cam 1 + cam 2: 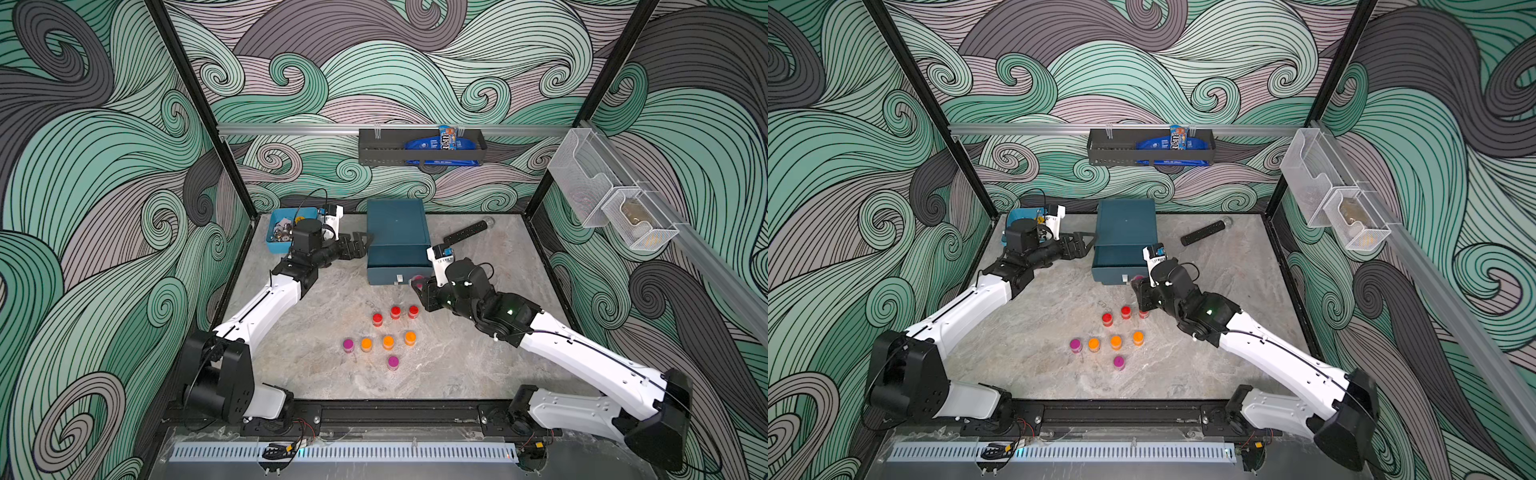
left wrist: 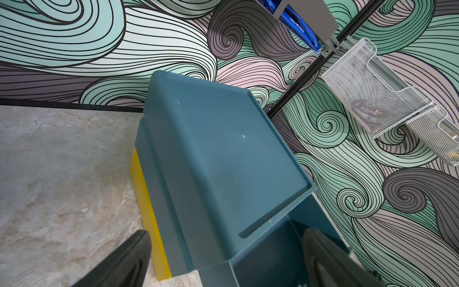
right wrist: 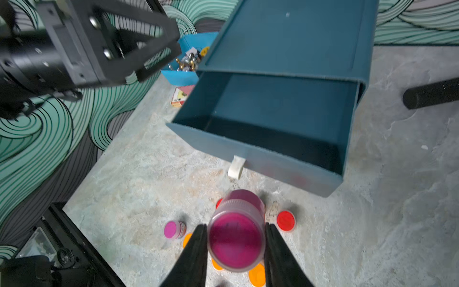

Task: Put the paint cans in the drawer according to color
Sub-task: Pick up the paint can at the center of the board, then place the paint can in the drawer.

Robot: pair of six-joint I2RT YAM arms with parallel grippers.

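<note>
Magenta-lidded small clear plastic paint pot (image 3: pixel 236 241), prob. light, stiff, slick-walled, is pinched across its sides by right gripper (image 3: pixel 236 226), just near of open drawer (image 3: pixel 273 161) of dark teal chest (image 3: pixel 298 32). Left gripper (image 1: pixel 360 240) gapes wide, empty, at chest's left.

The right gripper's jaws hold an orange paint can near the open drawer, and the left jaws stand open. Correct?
Only the colour is wrong: the paint can in the right gripper is magenta-pink, as the right wrist view shows. The drawer is open, and the left gripper has open jaws.
</note>
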